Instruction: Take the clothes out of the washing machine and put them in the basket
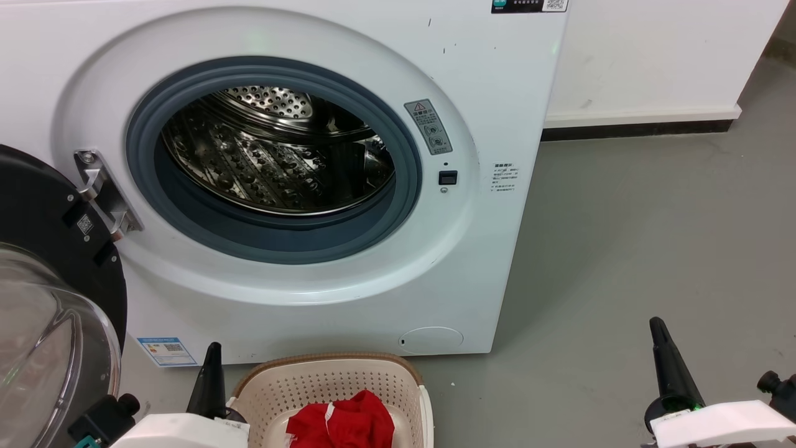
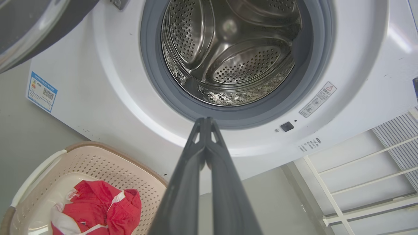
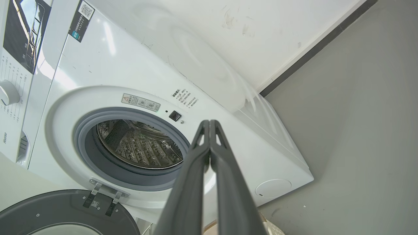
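Note:
The white washing machine point(image 1: 497, 93) stands with its black-framed glass door point(image 1: 43, 311) swung open to the left. Its steel drum point(image 1: 273, 155) shows bare metal, also in the left wrist view point(image 2: 228, 49). The cream basket point(image 1: 298, 386) sits on the floor in front of the machine and holds the red clothes point(image 1: 342, 423), seen also from the left wrist point(image 2: 98, 209). My left gripper point(image 1: 211, 351) is shut, just left of the basket's rim, holding nothing. My right gripper point(image 1: 658, 326) is shut too, far to the right over bare floor.
Grey floor point(image 1: 653, 236) stretches to the right of the machine up to a white wall with a dark skirting point(image 1: 640, 127). A white rack point(image 2: 359, 182) shows at the right of the left wrist view. The open door juts out at the lower left.

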